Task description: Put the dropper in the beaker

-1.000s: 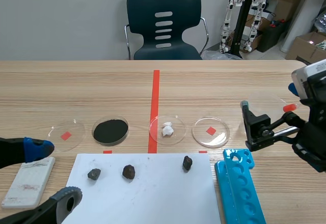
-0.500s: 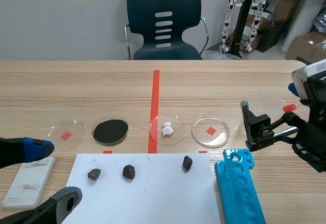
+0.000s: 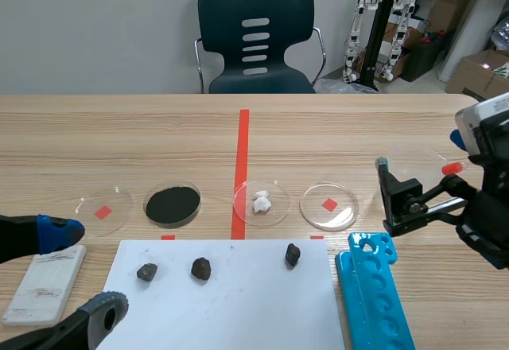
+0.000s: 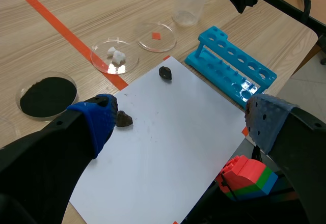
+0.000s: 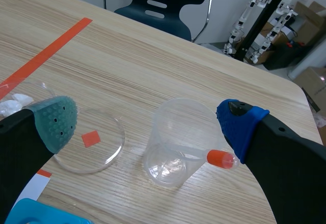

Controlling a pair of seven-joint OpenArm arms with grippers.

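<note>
The right gripper (image 5: 146, 126) has its fingers spread wide, grasping nothing. Between them, slightly ahead, stands a clear beaker (image 5: 175, 147). The dropper (image 5: 219, 158) lies inside it, its orange bulb leaning on the rim beside the blue-padded finger. The left gripper (image 4: 181, 117) is likewise released, over white paper (image 4: 168, 147).
</note>
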